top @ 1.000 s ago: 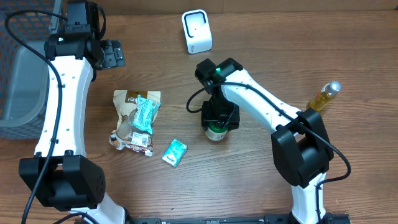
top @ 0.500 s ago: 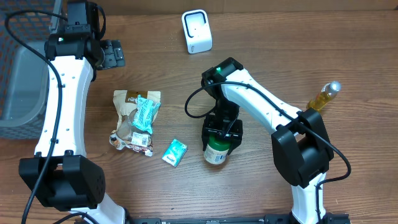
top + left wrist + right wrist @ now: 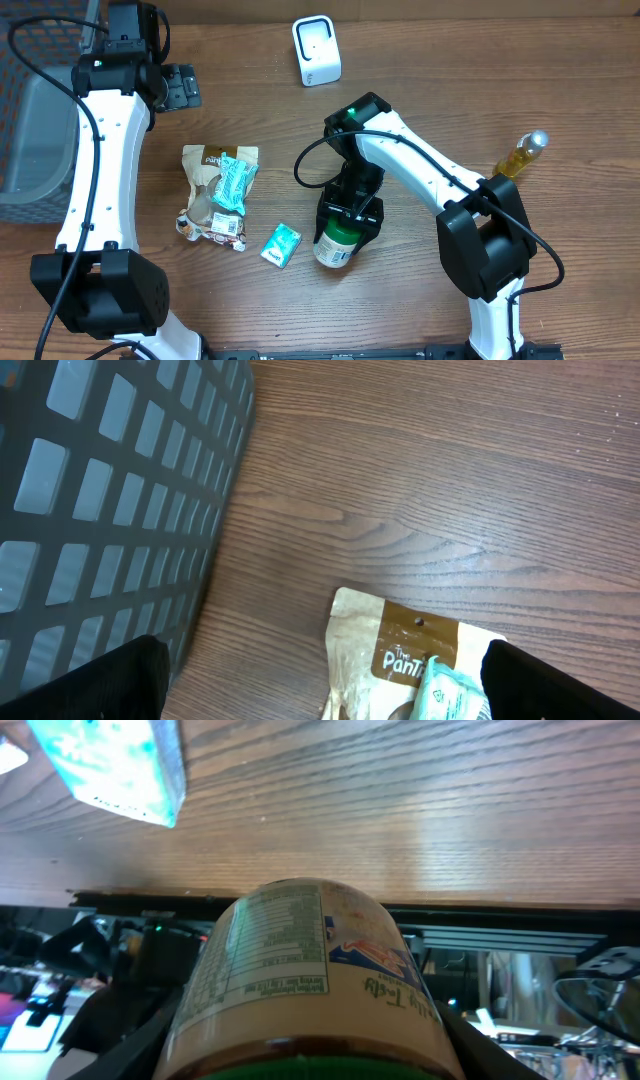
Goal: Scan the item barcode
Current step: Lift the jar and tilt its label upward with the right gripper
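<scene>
Overhead, the left gripper (image 3: 181, 87) hangs beside the dark basket (image 3: 30, 110), fingers spread wide and empty. A brown snack bag (image 3: 218, 190) and a teal packet (image 3: 281, 245) lie on the tabletop (image 3: 450, 60). Just right of the packet, the right gripper (image 3: 347, 222) has its fingers clasped around the green-lidded jar (image 3: 333, 247) — tilted, well apart from the white scanner (image 3: 316, 50).

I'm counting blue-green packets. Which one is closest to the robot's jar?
The small teal packet, lying by itself right beside the jar. The bigger teal packet is farther away and lies on top of the brown pouch.
</scene>
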You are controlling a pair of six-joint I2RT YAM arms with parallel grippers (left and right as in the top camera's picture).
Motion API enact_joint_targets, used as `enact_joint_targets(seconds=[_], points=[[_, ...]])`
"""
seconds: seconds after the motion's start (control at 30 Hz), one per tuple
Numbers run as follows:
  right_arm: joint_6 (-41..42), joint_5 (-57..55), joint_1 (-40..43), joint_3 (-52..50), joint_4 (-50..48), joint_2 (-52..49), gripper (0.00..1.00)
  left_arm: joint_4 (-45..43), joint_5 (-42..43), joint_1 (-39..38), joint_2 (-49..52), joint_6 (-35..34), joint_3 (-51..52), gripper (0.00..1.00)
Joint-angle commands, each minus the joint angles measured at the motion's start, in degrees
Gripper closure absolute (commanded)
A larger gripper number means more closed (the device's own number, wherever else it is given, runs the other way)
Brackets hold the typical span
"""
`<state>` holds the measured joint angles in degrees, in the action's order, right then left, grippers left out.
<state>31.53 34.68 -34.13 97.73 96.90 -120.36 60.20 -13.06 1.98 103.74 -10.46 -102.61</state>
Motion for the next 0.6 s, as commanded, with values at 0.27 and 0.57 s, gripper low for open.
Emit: enact_joint_targets(seconds=[0.27, 0.57], points=[[0.0, 9.9, 0.1, 1.3, 0.2, 0.4, 0.54, -0.1, -0.4, -0.1, -0.9, 0.8, -1.0, 0.00], [0.0, 10.4, 0.1, 1.3, 0.2, 0.4, 0.54, -0.1, -0.4, -0.1, -0.9, 0.8, -1.0, 0.00]])
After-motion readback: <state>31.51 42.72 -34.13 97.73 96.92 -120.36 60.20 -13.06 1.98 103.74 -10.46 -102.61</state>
